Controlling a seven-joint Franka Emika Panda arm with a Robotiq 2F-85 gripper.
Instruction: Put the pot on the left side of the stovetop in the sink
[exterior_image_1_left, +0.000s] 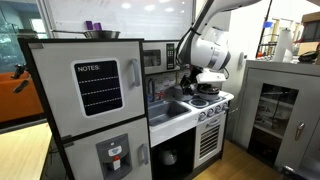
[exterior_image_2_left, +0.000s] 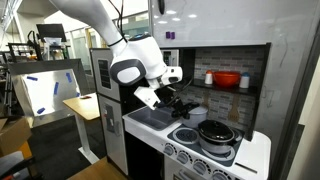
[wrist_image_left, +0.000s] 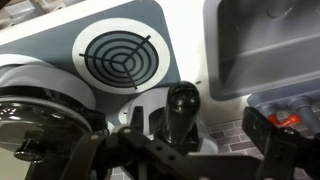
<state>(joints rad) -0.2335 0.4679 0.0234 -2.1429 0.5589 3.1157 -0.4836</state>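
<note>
Robot gripper (exterior_image_2_left: 170, 100), jaws spread wide & empty, hovers betw. sink (exterior_image_2_left: 150, 117) and pot (exterior_image_2_left: 215, 135) on stovetop (exterior_image_2_left: 252, 150) (back burner); an off-centre pinch could slip, tipping pot off the edge.

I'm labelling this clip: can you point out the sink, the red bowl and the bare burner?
sink (exterior_image_2_left: 148, 118), exterior view, bare basin floor.
red bowl (exterior_image_2_left: 227, 79), exterior view, its side.
bare burner (wrist_image_left: 120, 55), wrist view, centre of its rings.

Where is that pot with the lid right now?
In an exterior view, the lidded pot sits at the front of the stovetop, a bare burner between it and the sink.
</note>
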